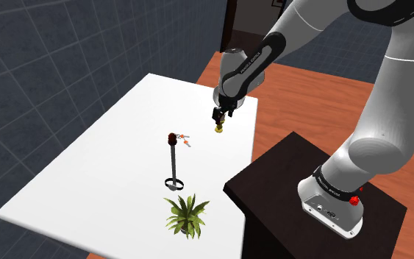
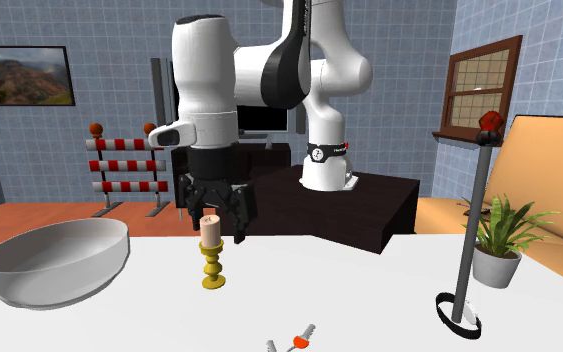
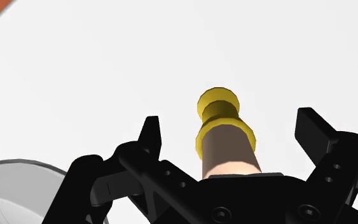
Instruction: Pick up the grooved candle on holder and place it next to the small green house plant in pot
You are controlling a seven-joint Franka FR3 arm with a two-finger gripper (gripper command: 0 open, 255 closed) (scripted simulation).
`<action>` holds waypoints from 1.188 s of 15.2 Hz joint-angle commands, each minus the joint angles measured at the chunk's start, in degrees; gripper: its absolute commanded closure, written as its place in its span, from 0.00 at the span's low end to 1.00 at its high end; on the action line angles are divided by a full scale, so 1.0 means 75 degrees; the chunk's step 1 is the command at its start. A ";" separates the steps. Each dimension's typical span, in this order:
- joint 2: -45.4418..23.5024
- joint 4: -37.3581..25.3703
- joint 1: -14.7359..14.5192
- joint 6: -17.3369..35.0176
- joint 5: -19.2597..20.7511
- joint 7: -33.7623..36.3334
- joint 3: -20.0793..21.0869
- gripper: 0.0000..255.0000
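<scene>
A short beige candle [image 2: 210, 227] stands upright on a yellow turned holder [image 2: 212, 267] on the white table [image 2: 369, 290]. My black gripper [image 2: 216, 233] hangs over it, open, one finger on each side of the candle's top, neither touching it. In the wrist view the candle [image 3: 228, 149] and its holder [image 3: 219, 109] sit between the spread fingers [image 3: 150, 137]. From the shoulder view the gripper [image 1: 220, 115] is just above the candle [image 1: 218, 129] near the table's far right edge. The small green plant [image 1: 185, 215] in a white pot [image 2: 496, 265] stands at the near corner.
A thin dark pole with a red top and ring base [image 1: 173, 160] stands between candle and plant. A small orange and grey piece [image 1: 187, 140] lies near it. A grey bowl [image 2: 54, 262] sits close beside the candle. The dark stand [image 1: 301, 184] borders the table.
</scene>
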State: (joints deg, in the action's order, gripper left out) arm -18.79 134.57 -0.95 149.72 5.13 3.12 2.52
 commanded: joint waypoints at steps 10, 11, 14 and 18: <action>-0.0008 -0.0002 -0.0001 0.0008 0.0001 0.0002 -0.0001 1.00; -0.0009 -0.0003 -0.0001 0.0008 0.0002 0.0001 -0.0001 1.00; -0.0008 -0.0001 -0.0001 0.0009 0.0002 0.0001 -0.0001 1.00; 0.0389 0.0032 0.0023 -0.0355 -0.0064 -0.0054 0.0036 1.00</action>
State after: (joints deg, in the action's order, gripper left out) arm -16.78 134.69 -0.81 147.86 4.79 2.80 2.71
